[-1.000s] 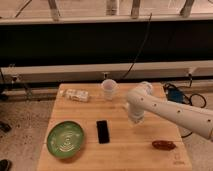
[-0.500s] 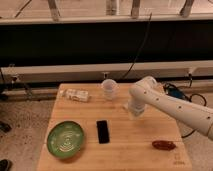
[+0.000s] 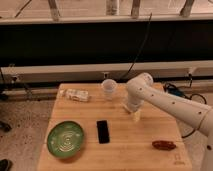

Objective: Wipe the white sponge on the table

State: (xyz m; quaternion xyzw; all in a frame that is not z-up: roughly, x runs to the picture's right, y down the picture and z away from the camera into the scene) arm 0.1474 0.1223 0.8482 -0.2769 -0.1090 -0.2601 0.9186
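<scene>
A light wood tabletop (image 3: 125,155) seen from above and in front. A white robot arm reaches in from the right and bends down to its pincer (image 3: 133,112), near the tabletop's middle, slightly right. The white sponge (image 3: 136,118) sits at the pincer's tip, on the wood; whether the pincer is clenched on it cannot be told. A pale cup (image 3: 109,89) stands behind, a whitish packet (image 3: 76,95) back left, a green plate (image 3: 65,140) front left, a black slab (image 3: 103,131) beside the plate, and a brown object (image 3: 164,145) front right.
</scene>
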